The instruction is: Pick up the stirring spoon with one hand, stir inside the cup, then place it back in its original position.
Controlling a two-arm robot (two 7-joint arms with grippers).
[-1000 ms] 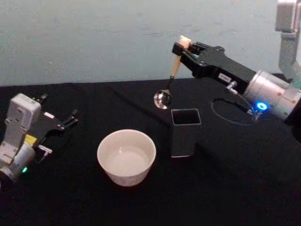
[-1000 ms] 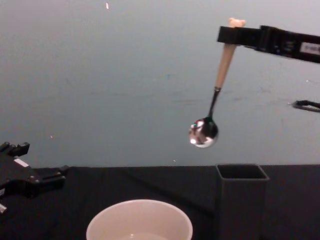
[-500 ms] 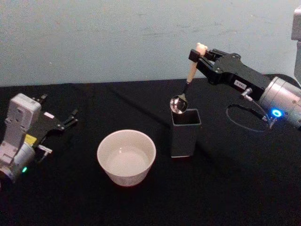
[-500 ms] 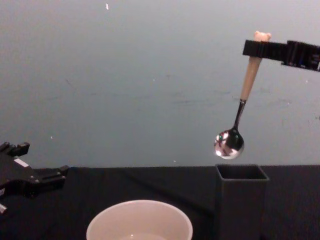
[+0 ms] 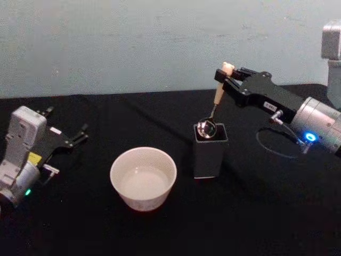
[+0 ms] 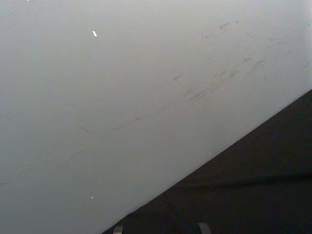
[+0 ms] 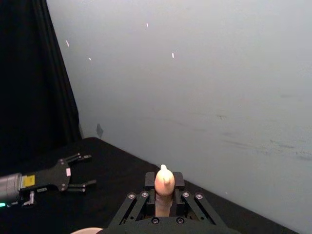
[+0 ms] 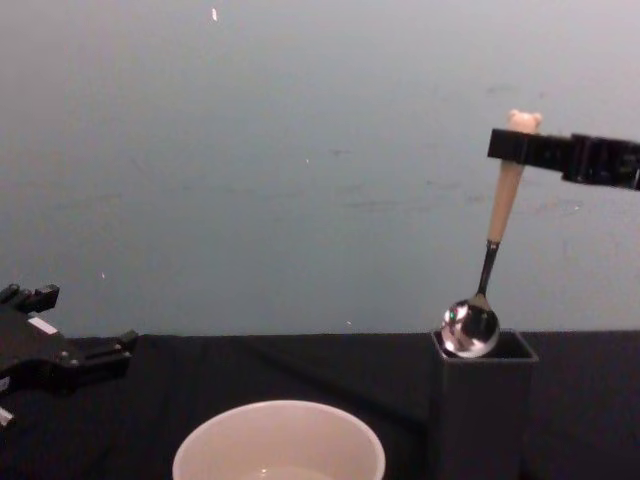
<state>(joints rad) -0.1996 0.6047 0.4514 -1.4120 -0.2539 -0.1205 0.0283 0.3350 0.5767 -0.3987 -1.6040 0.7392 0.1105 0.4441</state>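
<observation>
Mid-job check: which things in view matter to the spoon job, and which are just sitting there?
In the job:
- stirring spoon, bowl at the holder's mouth
- right pincer, shut on the spoon's handle
- cup
- dark grey holder, beside the cup

Just there:
- left pincer, open, parked on the left side of the table
- black table

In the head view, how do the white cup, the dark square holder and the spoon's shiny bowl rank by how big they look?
Largest to smallest, as they look from the head camera:
1. The cup, clearly widest.
2. The dark square holder, narrower though about as tall.
3. The spoon's shiny bowl, far smaller, at the holder's mouth.
The cup sits slightly nearer, which flatters it a little.
</observation>
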